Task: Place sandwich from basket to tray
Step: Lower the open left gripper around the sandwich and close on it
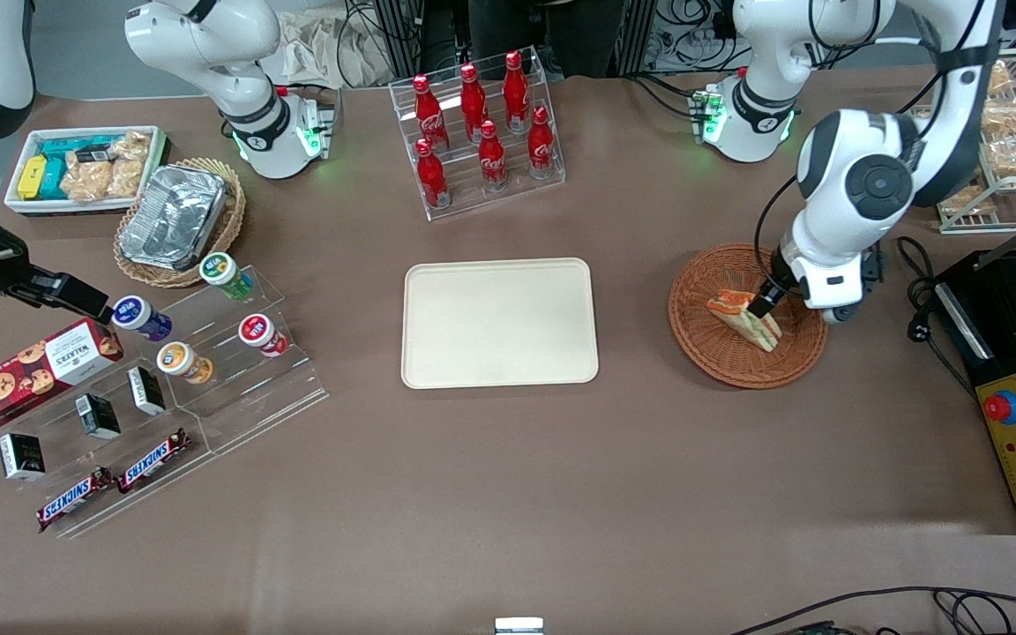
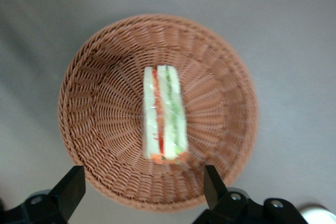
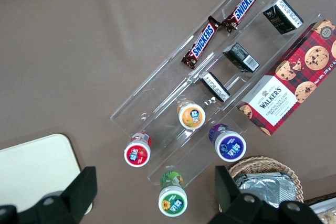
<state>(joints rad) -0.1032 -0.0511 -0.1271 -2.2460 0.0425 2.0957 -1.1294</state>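
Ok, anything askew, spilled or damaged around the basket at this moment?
Nothing stands out. The sandwich sits intact on its edge inside the basket, nothing spilled. The gripper hangs open above it, and the tray lies flat and bare.

The gripper [image 1: 770,304] hangs spread over the sandwich [image 1: 744,319]; bare bench [image 1: 636,291] lies between basket [image 1: 702,339] and tray [image 1: 499,322].

Your left arm's gripper [image 1: 768,304] hangs high over the reddish-brown basket [image 1: 702,339], well above the sandwich [image 1: 742,319] lying inside it. The basket sits toward the working arm's end of the table, beside the bare cream tray [image 1: 499,323] at the table's middle, the two clearly apart.
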